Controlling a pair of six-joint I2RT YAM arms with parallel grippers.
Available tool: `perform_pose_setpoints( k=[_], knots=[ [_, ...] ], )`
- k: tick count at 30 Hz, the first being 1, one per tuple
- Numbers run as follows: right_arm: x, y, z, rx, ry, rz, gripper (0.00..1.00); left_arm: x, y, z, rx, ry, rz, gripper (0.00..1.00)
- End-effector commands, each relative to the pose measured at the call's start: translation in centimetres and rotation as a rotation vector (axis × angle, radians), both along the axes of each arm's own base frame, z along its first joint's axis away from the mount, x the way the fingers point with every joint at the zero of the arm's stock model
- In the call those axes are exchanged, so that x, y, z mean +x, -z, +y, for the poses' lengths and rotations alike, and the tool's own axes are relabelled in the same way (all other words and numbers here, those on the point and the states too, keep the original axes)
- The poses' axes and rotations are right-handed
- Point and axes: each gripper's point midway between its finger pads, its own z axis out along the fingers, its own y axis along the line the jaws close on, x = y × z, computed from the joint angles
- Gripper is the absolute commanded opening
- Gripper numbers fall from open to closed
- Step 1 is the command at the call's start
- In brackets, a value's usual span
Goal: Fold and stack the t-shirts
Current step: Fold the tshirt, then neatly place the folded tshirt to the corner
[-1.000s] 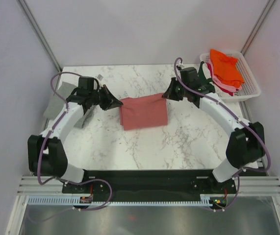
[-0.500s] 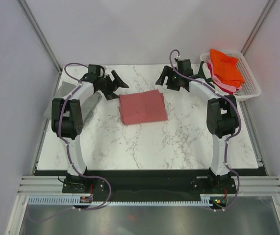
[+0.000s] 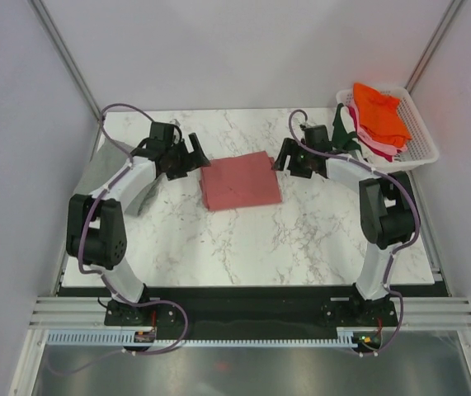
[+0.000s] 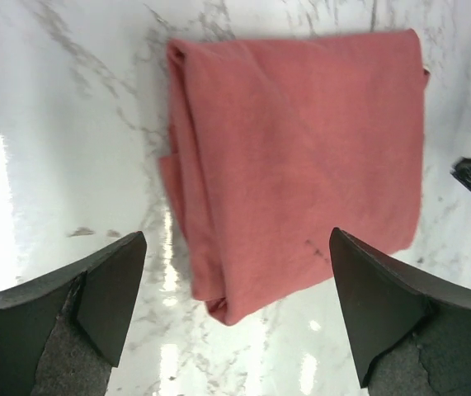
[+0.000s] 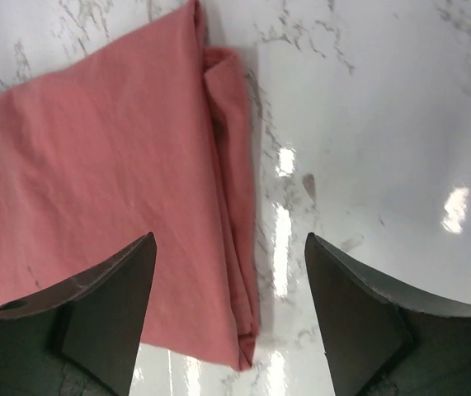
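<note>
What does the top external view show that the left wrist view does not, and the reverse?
Only top external: the white basket holding an orange t-shirt, and a grey t-shirt at far left. Only left wrist: the layered side folds of the salmon-pink t-shirt, framed by the open left tool. Both: that folded t-shirt lying flat on the marble table.

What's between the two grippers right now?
The folded pink t-shirt lies flat on the table between the open left gripper and open right gripper, held by neither; the top view shows it.
</note>
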Motion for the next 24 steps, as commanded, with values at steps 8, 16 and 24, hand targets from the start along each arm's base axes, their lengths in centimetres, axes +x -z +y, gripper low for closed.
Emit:
perform_pose_setpoints(
  k=[8,16,24],
  knots=[
    [-2.1,-3.5,-0.9,-0.005,-0.021,-0.105,0.78,-1.0,0.2,9.4,0.716,-0.052,-0.135,0.97],
    [-2.3,-3.0,-0.6,0.019,-0.031,-0.114,0.76,-0.9,3.5,10.6,1.016,0.068,-0.042,0.9],
    [-2.6,-2.1,0.0,0.05,-0.045,-0.094,0.75,0.3,5.6,13.8,1.212,0.03,0.077,0.7]
  ],
)
